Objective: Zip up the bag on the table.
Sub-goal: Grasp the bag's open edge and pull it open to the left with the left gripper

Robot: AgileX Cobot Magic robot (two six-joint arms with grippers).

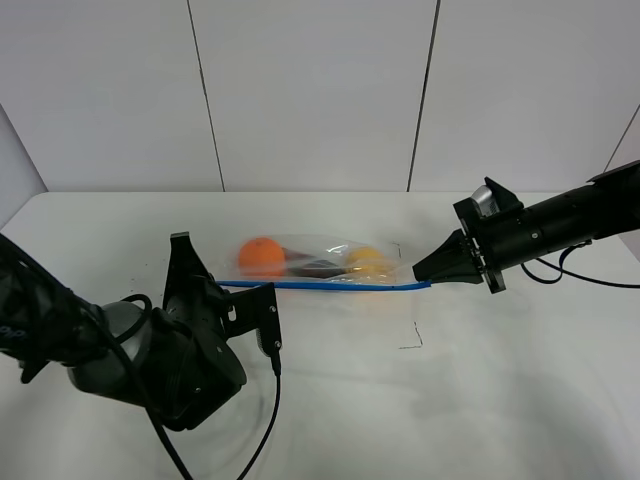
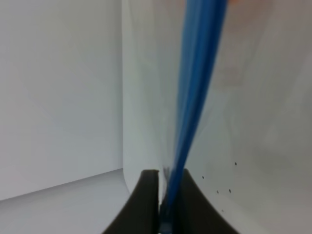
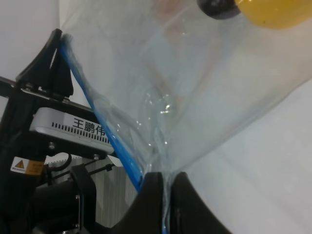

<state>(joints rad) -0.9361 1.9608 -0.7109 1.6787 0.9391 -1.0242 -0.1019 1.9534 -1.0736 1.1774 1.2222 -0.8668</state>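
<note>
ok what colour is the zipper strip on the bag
Blue zipper strip, clearest in the left wrist view.

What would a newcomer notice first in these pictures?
A clear bag is stretched across the middle of the table, its blue zipper strip taut. The left gripper and the right gripper are each shut on one end of it. An orange and a yellow pear show inside.

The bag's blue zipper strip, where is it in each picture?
Exterior high: the blue zipper strip runs along the near edge of the bag, stretched between the left gripper and the right gripper.
Left wrist: the strip leads away from the left gripper's shut fingertips.
Right wrist: it stretches from the right gripper to the left gripper.
Shared landmark: the left gripper pinching the strip's end.
</note>
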